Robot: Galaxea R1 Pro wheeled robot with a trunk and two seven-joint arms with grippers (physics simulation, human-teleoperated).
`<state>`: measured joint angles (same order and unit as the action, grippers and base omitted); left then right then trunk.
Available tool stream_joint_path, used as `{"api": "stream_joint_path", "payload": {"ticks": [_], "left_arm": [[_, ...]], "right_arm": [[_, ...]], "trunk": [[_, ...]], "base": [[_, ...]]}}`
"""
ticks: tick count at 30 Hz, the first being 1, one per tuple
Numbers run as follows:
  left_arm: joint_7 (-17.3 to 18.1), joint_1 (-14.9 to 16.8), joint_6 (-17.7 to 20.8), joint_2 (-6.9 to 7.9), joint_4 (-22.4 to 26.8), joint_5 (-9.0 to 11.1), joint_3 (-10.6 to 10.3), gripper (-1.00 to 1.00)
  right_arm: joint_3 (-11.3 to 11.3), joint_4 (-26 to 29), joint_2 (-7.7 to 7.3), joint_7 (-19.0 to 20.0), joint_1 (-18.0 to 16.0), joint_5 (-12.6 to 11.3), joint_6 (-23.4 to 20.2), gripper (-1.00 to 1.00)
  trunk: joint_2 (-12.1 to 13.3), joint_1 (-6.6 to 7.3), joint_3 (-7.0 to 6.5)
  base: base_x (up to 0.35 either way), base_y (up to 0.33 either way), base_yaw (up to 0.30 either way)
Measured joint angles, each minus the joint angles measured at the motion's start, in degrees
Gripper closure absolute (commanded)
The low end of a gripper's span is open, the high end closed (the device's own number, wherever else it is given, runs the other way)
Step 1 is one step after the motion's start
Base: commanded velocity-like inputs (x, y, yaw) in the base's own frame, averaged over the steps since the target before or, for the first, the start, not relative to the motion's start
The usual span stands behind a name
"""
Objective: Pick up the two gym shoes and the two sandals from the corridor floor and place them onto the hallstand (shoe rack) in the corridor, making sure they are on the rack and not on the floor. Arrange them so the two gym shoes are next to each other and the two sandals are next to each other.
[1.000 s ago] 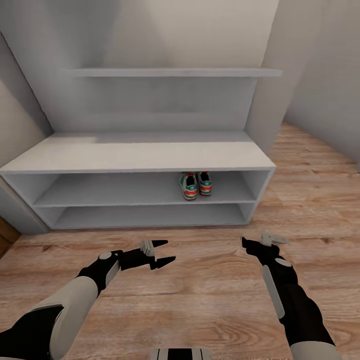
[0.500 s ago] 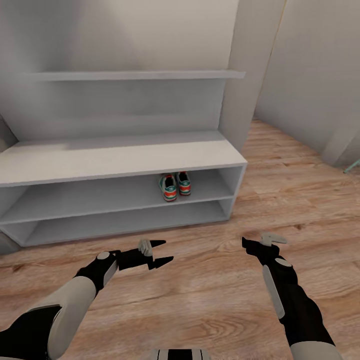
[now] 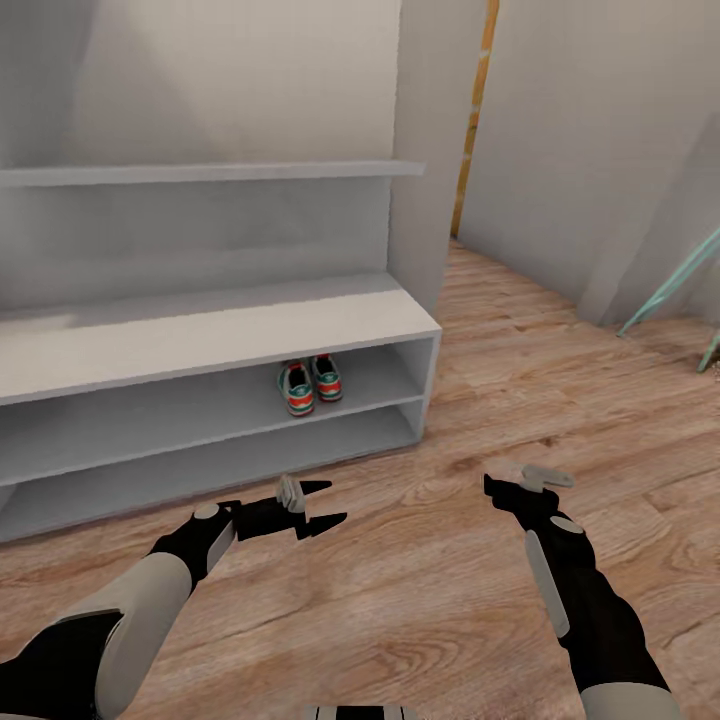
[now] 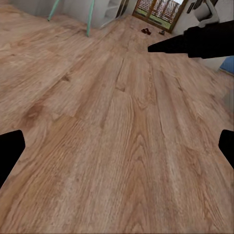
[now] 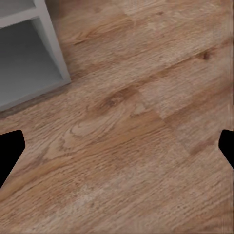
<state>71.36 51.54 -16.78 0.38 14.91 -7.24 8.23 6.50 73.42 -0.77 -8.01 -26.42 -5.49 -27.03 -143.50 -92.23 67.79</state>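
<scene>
Currently, both arms are reaching forward low over the corridor floor [image 3: 520, 330], a light brown wood-plank surface with visible grain. In the head view, the left gripper [image 3: 326, 505] is hanging just above the planks with its two black fingers spread wide apart, holding nothing and touching nothing. The right gripper [image 3: 522, 481] is hovering at a similar height, well apart from the left one; its fingers are also parted and empty, and in the right wrist view their black tips are sitting at the two edges of the picture with bare wood between them. Ahead of the left arm, the hallstand [image 3: 200, 340], a pale grey-white unit with a long low two-tier base, a tall back panel and an upper ledge, is standing against the wall. The two gym shoes [image 3: 309, 384], cream-white with green stripes and red-orange heel patches, are sitting side by side on its middle shelf, heels facing outward. In the left wrist view, small dark objects [image 4: 152, 31], possibly the sandals, are lying far down the corridor, too small to identify.
</scene>
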Motion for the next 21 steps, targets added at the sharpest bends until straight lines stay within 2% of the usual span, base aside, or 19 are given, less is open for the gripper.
{"api": "stream_joint_path", "payload": {"ticks": [19, 21], "left_arm": [[0.0, 0.0, 0.0, 0.12, 0.0, 0.0, 0.0, -1.00], [0.0, 0.0, 0.0, 0.11, 0.0, 0.0, 0.0, -1.00]], "right_arm": [[0.0, 0.0, 0.00, 0.0, 0.0, 0.0, 0.0, -1.00], [0.0, 0.0, 0.00, 0.0, 0.0, 0.0, 0.0, -1.00]], "trunk": [[0.0, 0.00, -0.76], [0.0, 0.06, -1.29]], "base": [[0.000, 0.000, -0.275], [0.000, 0.000, -0.275]]}}
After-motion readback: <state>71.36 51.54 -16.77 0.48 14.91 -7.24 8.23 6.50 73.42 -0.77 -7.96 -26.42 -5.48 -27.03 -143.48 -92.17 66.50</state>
